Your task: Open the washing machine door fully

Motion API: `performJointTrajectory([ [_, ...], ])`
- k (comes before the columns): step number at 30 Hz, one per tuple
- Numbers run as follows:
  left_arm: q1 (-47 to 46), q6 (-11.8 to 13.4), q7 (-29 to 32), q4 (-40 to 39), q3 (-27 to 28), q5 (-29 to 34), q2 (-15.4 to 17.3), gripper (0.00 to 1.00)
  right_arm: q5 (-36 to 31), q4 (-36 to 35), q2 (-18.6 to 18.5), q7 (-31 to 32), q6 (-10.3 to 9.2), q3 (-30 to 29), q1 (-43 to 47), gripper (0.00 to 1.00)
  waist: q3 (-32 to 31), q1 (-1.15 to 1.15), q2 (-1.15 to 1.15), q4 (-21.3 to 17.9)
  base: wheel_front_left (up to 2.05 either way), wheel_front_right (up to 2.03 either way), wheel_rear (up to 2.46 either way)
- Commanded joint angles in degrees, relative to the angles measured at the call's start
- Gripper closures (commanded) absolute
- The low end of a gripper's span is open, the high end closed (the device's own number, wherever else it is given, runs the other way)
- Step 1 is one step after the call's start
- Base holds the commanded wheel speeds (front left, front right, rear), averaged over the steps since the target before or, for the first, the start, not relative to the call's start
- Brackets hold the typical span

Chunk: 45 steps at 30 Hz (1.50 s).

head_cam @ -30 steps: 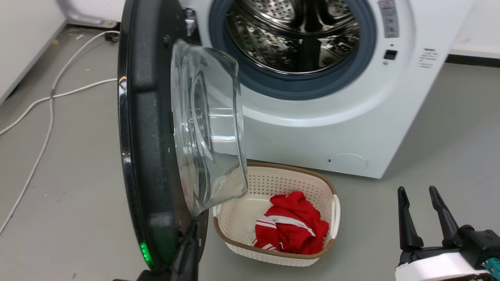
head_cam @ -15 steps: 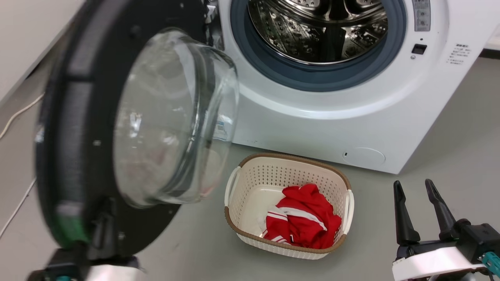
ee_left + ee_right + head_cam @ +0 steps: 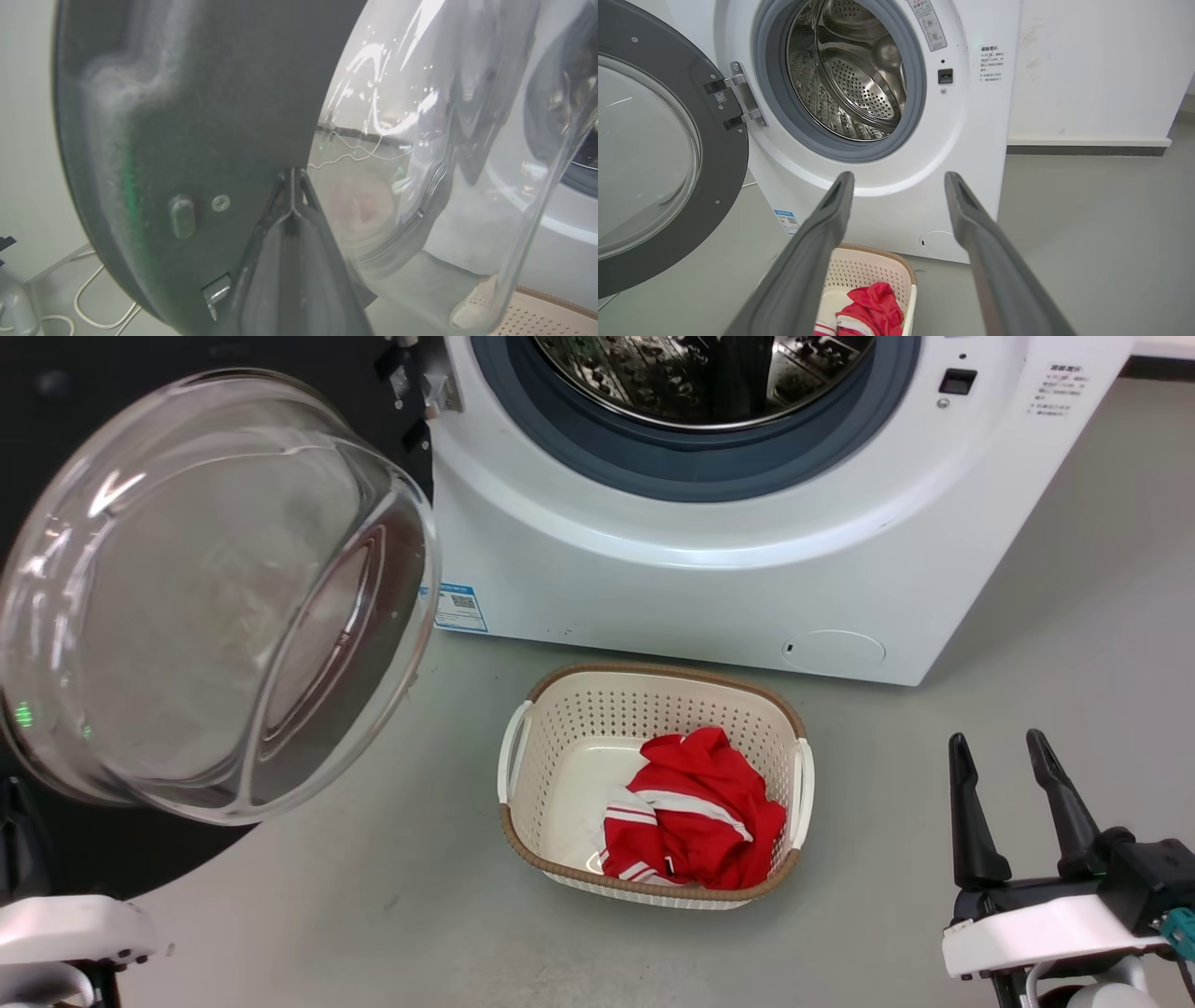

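The washing machine door (image 3: 215, 597) stands swung wide to the left of the washing machine (image 3: 709, 588), and its glass bowl faces me. In the right wrist view the door (image 3: 724, 154) hangs on its hinge beside the open steel drum (image 3: 850, 79). My left gripper (image 3: 292, 175) is shut, and its tips rest against the door's black inner face (image 3: 196, 116) at the rim of the glass. Its white wrist (image 3: 65, 933) shows at the lower left below the door. My right gripper (image 3: 1004, 756) is open and holds nothing, low on the right, well away from the machine.
A cream laundry basket (image 3: 653, 784) holding a red garment (image 3: 695, 821) sits on the grey floor in front of the machine. White cables (image 3: 93, 298) lie on the floor behind the door. A white wall (image 3: 1087, 70) stands to the machine's right.
The door has swung from edge-on to wide open toward the left, and my left gripper went with it. The head camera shifted. The right gripper stayed open in place.
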Motion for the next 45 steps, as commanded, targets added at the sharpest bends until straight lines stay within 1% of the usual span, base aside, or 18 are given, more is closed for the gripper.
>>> performJointTrajectory([
  [1, -1.8, -0.8, -0.1, 2.2, 1.6, 0.4, 1.1, 1.00, -0.4, -0.1, 0.0, 0.0, -0.02, -0.1, -0.9, 0.00, 0.6, -0.01, 0.00, -0.5, 0.00, 0.00, 0.00],
  [2, -2.6, -1.3, -0.1, 3.5, 2.6, 0.4, 1.8, 1.00, -0.4, -0.1, 0.0, 0.0, -0.02, -0.1, -1.1, 0.00, 0.9, -0.01, 0.00, -0.7, 0.00, 0.00, 0.00],
  [7, -5.2, -2.8, -0.1, 7.1, 6.0, 1.4, 2.8, 1.00, -0.6, -0.1, 0.0, 0.0, -0.02, -0.4, -1.4, 0.00, 1.4, -0.01, 0.00, -1.1, 0.00, 0.00, 0.00],
  [10, -6.0, -3.5, -0.1, 8.0, 7.3, 1.8, 3.3, 1.00, -0.7, 0.0, 0.0, 0.0, -0.02, -0.5, -1.5, 0.00, 1.5, -0.01, 0.00, -1.1, 0.00, 0.00, 0.00],
  [15, -6.3, -4.8, -0.1, 8.9, 9.9, 3.1, 2.7, 1.00, -0.7, 0.3, 0.0, 0.0, -0.02, -0.5, -1.7, 0.00, 1.1, -0.01, 0.00, -1.3, 0.00, 0.00, 0.00],
  [16, -5.0, -5.1, -0.1, 8.1, 10.5, 4.1, 1.7, 1.00, -0.5, 0.6, 0.0, -0.1, -0.02, -0.6, -1.4, 0.00, 0.4, -0.01, 0.00, -1.5, 0.00, 0.00, 0.00],
  [18, -4.4, -5.3, -0.1, 7.6, 10.8, 4.5, 1.1, 1.00, -0.3, 0.7, 0.0, -0.1, -0.02, -0.6, -1.2, 0.00, -0.1, -0.01, 0.00, -1.5, 0.00, 0.00, 0.00],
  [22, -0.7, -5.8, -0.1, 4.2, 11.6, 6.4, -2.4, 1.00, 0.4, 1.5, 0.0, -0.3, -0.02, -0.2, -0.2, 0.00, -2.1, -0.01, 0.00, -1.9, 0.00, 0.00, 0.00],
  [24, 1.8, -6.2, -0.1, 2.0, 11.9, 7.1, -4.7, 1.00, 0.8, 1.8, 0.0, -0.4, -0.02, -0.1, 0.2, 0.00, -3.0, -0.01, 0.00, -2.2, 0.00, 0.00, 0.00],
  [28, 7.3, -7.2, -0.1, -3.0, 11.7, 8.6, -10.5, 1.00, 1.3, 2.3, 0.0, -0.5, -0.02, 0.2, 1.1, 0.00, -5.0, -0.01, 0.00, -2.7, 0.00, 0.00, 0.00],
  [30, 9.7, -7.8, -0.1, -5.4, 10.1, 9.5, -12.8, 0.44, 1.4, 2.6, 0.0, -0.5, -0.02, -0.1, 1.6, 0.00, -5.8, -0.01, 0.00, -2.7, 0.00, 0.00, 0.00],
  [31, 10.9, -7.9, -0.1, -6.3, 8.9, 9.7, -13.6, 0.00, 1.4, 2.6, 0.0, -0.5, -0.02, -0.1, 1.9, 0.00, -6.2, -0.01, 0.00, -2.7, 0.00, 0.00, 0.00],
  [34, 13.6, -7.1, -0.1, -8.9, 5.2, 9.3, -14.7, 0.00, 1.3, 2.8, 0.0, -0.5, -0.02, -0.3, 2.6, 0.00, -7.3, -0.01, 0.00, -2.5, 0.00, 0.00, 0.00],
  [37, 14.9, -5.8, -0.1, -10.7, 0.3, 7.7, -14.9, 0.00, 1.0, 2.9, 0.0, -0.4, -0.02, -0.2, 3.3, 0.00, -8.4, -0.01, 0.00, -2.5, 0.00, 0.00, 0.00],
  [39, 15.4, -5.1, -0.1, -12.0, -2.8, 7.7, -14.9, 0.00, 0.9, 2.8, 0.0, -0.1, -0.02, 0.3, 3.6, 0.00, -9.1, -0.01, 0.00, -2.7, 0.00, 0.00, 0.00],
  [42, 15.3, -4.8, -0.1, -14.0, -6.6, 9.5, -14.9, 0.00, 0.4, 2.3, 0.0, 0.3, -0.02, 0.6, 3.7, 0.00, -9.7, -0.01, 0.00, -3.4, 0.00, 0.00, 0.00],
  [45, 13.6, -5.4, -0.1, -15.0, -9.6, 11.3, -14.8, 0.00, -0.2, 1.7, 0.0, 0.7, -0.02, 0.8, 3.7, 0.00, -9.9, -0.01, 0.00, -4.3, 0.00, 0.00, 0.00],
])
